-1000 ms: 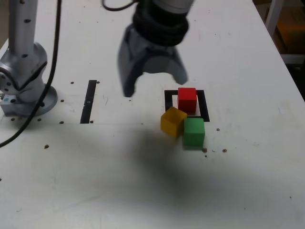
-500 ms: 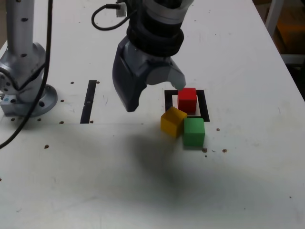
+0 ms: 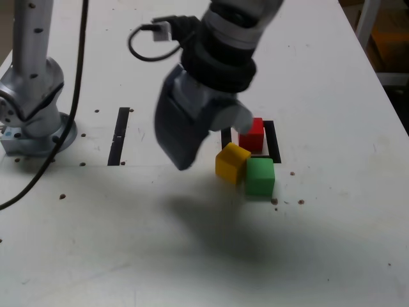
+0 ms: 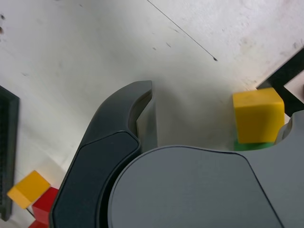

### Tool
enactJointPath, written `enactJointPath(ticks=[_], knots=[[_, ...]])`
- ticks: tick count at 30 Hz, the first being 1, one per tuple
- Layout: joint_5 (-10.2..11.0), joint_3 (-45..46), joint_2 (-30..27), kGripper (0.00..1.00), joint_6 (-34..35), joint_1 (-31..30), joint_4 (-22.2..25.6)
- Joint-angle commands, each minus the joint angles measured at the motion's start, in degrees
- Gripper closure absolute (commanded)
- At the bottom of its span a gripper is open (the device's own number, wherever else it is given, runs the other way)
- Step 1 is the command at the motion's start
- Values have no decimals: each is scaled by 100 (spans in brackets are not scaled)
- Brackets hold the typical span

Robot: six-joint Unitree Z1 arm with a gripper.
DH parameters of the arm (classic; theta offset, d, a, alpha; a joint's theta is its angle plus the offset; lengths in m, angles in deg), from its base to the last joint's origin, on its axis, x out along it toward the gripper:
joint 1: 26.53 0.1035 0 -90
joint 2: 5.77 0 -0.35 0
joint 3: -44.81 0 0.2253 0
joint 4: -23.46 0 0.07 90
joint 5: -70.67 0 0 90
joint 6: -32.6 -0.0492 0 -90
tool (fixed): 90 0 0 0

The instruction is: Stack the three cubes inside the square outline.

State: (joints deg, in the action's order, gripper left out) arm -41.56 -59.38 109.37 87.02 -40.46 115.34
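**Pincer poised over cube cluster**

Pincer (image 3: 211, 137) is being held low over the white tabletop (image 3: 332, 243), jaws spread wide and clamped on nothing, just to the exterior view's left of the three cubes. The red cube (image 3: 253, 134) is sitting inside the square outline (image 3: 273, 142), with its near corner partly hidden behind one pincer finger. The yellow cube (image 3: 231, 162) is lying just in front of the outline, turned at an angle, and is touching or nearly touching the green cube (image 3: 260, 176) on the exterior view's right. No cube is stacked yet. A straight black strip (image 3: 119, 135) is seen well apart, nearer the arm's base (image 3: 32, 121). The step in hand is judged to be the approach to the yellow cube. For the next move, the jaws are likely to need lining up with that cube's angled faces, so that the green neighbour is not being nudged as they come down.
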Motion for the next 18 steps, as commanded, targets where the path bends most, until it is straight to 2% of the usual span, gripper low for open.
enactJointPath(ticks=[1,10,18], knots=[[-36,63,35,1,-14,13,-66],[-178,218,175,1,-20,202,-462],[-191,402,169,0,-163,394,-875]])
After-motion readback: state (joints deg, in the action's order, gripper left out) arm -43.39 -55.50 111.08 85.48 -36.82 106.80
